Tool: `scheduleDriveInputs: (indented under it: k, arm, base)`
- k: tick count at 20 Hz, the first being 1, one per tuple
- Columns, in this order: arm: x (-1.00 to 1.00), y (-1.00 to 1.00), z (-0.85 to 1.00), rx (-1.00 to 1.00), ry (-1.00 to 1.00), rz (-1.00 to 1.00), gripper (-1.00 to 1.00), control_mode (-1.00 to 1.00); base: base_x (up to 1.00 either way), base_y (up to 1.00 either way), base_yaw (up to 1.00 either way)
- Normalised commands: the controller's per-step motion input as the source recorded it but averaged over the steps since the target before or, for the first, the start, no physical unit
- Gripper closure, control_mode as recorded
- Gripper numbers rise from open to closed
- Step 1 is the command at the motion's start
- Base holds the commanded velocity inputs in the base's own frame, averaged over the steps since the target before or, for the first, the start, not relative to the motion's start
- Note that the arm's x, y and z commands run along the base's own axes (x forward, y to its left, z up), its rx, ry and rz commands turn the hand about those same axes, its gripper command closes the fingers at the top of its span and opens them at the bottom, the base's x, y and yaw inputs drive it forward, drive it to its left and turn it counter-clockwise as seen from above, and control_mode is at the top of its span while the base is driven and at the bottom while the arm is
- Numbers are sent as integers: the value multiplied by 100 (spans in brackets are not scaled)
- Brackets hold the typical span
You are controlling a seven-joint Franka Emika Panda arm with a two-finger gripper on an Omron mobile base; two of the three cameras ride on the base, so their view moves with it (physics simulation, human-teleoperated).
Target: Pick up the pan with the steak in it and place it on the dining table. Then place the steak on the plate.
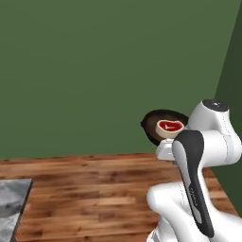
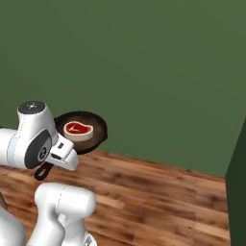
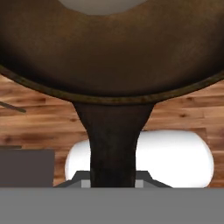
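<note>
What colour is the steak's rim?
Pale whitish, around the red steak; clearest in the right base view.

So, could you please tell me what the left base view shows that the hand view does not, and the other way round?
Left base view: the steak lying in the pan, the pan held up in the air against the green wall, and a corner of a grey marbled slab at lower left.

Hand view: the pan's handle running down to the gripper, whose jaws are shut on it, and a pale curved shape at the top that is too cropped to identify.

Both: the dark pan and the wooden floor.
</note>
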Motion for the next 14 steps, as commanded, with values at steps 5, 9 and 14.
scheduleDriveInputs:
  k: [5,9,14]
  arm:
    - [0,0,0,0,0,0,100,100]
    - [0,0,0,0,0,0,100,100]
    - [0,0,0,0,0,0,100,100]
  base:
    - [100,-18,2]
    - [100,-18,2]
    - [100,-18,2]
